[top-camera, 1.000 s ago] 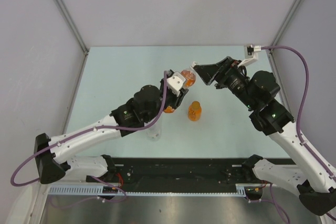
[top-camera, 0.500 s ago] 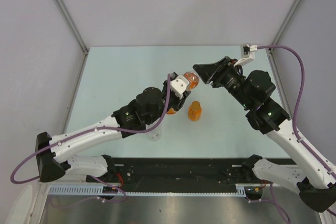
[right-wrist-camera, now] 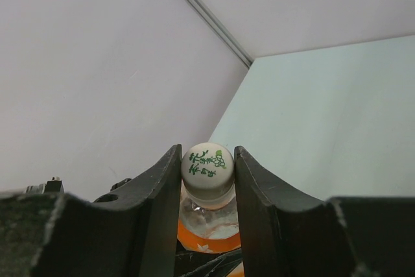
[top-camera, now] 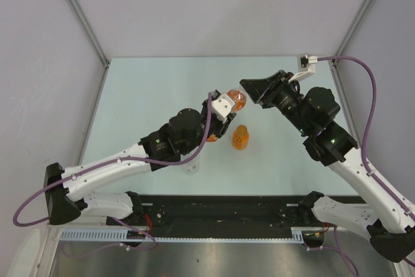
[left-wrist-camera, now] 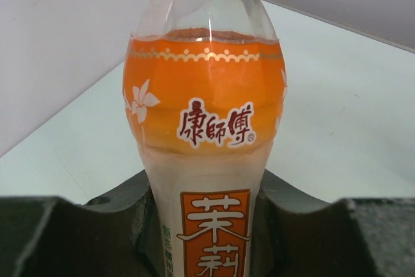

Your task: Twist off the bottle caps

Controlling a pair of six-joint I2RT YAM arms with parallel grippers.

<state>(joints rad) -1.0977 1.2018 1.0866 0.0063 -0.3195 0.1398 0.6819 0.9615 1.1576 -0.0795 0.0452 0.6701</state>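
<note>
My left gripper [left-wrist-camera: 206, 225] is shut on the body of the taller orange bottle [left-wrist-camera: 204, 128], whose orange-white label faces the left wrist camera. In the top view the left gripper [top-camera: 216, 121] holds that bottle [top-camera: 236, 100] tilted above the table, neck toward the right arm. My right gripper [right-wrist-camera: 207, 163] is shut on its white cap [right-wrist-camera: 207, 168], a dark finger [right-wrist-camera: 162, 189] pressed to each side. The right gripper [top-camera: 246, 90] meets the bottle's top at mid-table. The short squat orange bottle [top-camera: 240, 137] stands capped just below. The clear bottle [top-camera: 190, 165] stands partly under the left arm.
The pale green table [top-camera: 149, 89] is walled by grey panels at the back and on both sides. A white camera mount [top-camera: 310, 62] sits on the right arm's wrist. A black rail [top-camera: 220, 209] with the arm bases runs along the near edge.
The right gripper has shut from wide open onto the white cap. The left arm has shifted the held bottle slightly right, toward the right gripper.
</note>
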